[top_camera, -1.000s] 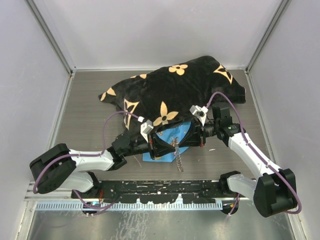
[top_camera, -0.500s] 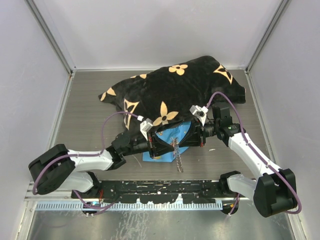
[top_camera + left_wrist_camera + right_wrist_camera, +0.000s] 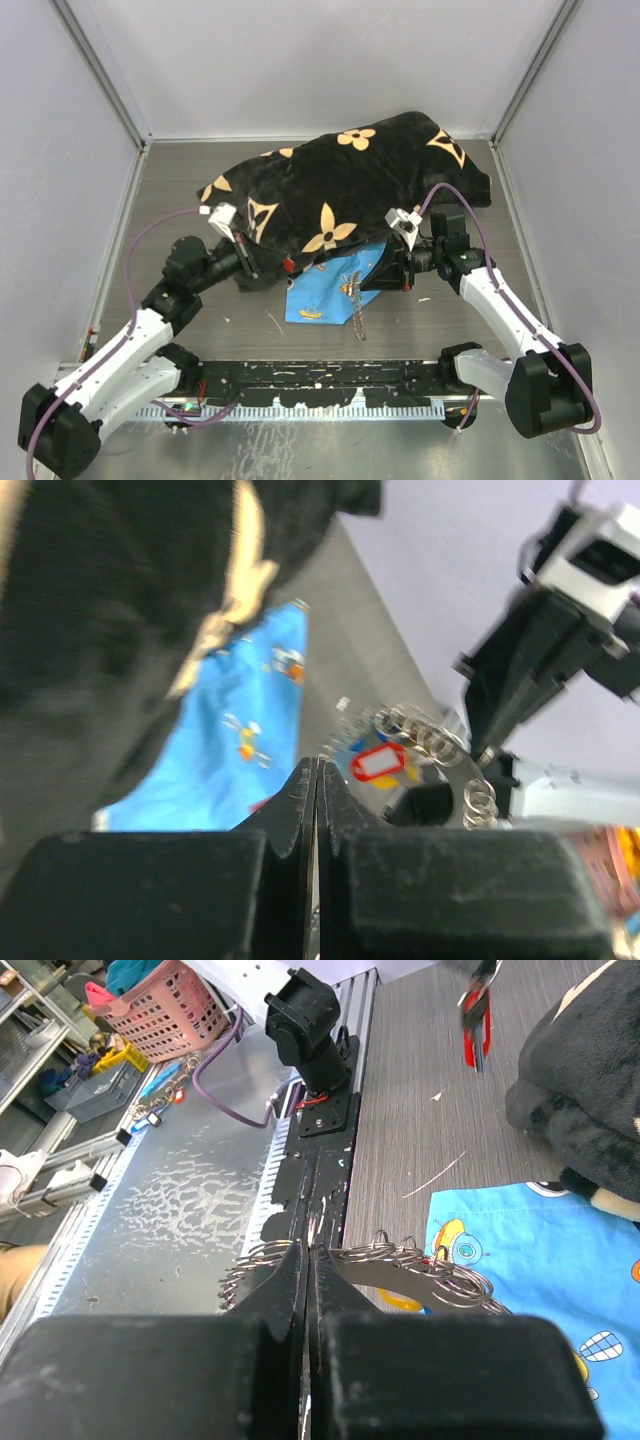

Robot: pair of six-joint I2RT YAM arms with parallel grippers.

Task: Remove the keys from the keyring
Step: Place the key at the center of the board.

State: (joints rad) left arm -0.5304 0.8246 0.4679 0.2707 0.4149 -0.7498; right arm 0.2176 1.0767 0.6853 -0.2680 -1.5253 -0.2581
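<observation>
My right gripper (image 3: pixel 368 283) is shut on the keyring (image 3: pixel 352 290), a silvery coiled loop held over the blue cloth with a strand hanging toward the near edge. In the right wrist view the keyring (image 3: pixel 440 1270) spreads to both sides of the closed right gripper (image 3: pixel 306 1250), with a yellow key head (image 3: pixel 400 1302) under it. My left gripper (image 3: pixel 275 267) is off to the left, shut, with a red key (image 3: pixel 288 266) at its tip. The red key (image 3: pixel 474 1020) seems to be held there. From the left gripper (image 3: pixel 316 765), a red-rimmed key (image 3: pixel 380 763) shows on the ring (image 3: pixel 425 732).
A black blanket (image 3: pixel 350 180) with tan flower marks covers the back of the table and overlaps the blue cloth (image 3: pixel 318 300). White walls enclose three sides. The arm bases and a black rail (image 3: pixel 320 375) run along the near edge. A pink basket (image 3: pixel 160 1015) stands off the table.
My left arm has pulled away from the keyring to the left, carrying the red key. The right gripper has stayed over the blue cloth, still holding the ring.
</observation>
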